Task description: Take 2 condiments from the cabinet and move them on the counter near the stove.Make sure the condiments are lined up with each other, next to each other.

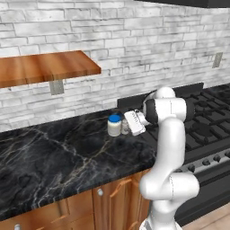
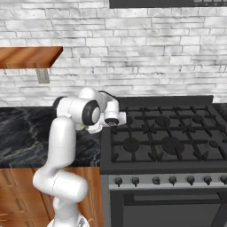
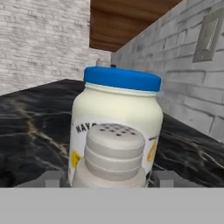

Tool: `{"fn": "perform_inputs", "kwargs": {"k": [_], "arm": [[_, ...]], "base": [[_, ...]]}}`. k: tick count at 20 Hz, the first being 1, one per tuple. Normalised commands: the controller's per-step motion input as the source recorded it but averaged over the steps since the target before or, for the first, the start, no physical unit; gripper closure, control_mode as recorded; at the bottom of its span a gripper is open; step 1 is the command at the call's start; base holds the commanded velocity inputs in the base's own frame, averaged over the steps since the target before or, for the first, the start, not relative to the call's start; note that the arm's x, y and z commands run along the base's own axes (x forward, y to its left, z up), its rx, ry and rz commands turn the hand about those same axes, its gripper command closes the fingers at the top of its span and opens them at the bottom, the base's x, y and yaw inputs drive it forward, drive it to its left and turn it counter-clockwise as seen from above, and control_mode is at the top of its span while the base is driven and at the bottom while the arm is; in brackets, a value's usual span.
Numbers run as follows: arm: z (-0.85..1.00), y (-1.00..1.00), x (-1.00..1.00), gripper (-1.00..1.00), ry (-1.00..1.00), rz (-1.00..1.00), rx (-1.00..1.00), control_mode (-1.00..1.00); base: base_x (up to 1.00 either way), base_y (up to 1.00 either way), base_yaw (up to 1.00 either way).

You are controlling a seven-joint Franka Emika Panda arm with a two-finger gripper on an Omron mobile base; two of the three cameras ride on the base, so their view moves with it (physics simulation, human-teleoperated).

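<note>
1. The fingers (image 3: 105, 179) stand apart on either side of the grey-white shaker (image 3: 113, 154), one tip (image 3: 49, 178) showing to each side of its body. A gap is visible on both sides, so the fingers look released rather than clenched on it.
2. The shaker stands upright on the black marble desk (image 1: 49, 152), its ridged, perforated cap nearest the hand camera.
3. Directly behind the shaker in the hand view stands the cream-white jar (image 3: 118, 113) with its blue lid; whether the two touch I cannot tell.
4. In the left base view the jar (image 1: 114, 125) stands upright on the desk with the shaker (image 1: 125, 126) just beside it, between the jar and the hand.
5. Both condiments are near the stove (image 2: 168, 133), close to its edge.
6. A wooden shelf (image 1: 45, 67) hangs on the white brick wall (image 1: 134, 40) above the desk.
</note>
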Motion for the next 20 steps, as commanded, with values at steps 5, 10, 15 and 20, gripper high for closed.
{"fn": "perform_inputs", "kwargs": {"k": [5,10,15,20], "arm": [[0.00,-0.17,0.00,-1.00,-0.02,0.04,0.05,-1.00],[0.00,-0.25,0.00,-1.00,-0.03,0.04,0.04,-1.00],[0.07,-0.31,-0.02,-1.00,-0.08,0.02,0.04,-1.00],[0.30,-0.19,-0.31,-1.00,-0.14,0.00,0.02,-1.00]], "base": [[0.00,0.00,0.00],[0.00,0.00,0.00],[0.00,0.00,0.00],[0.00,0.00,0.00]]}}
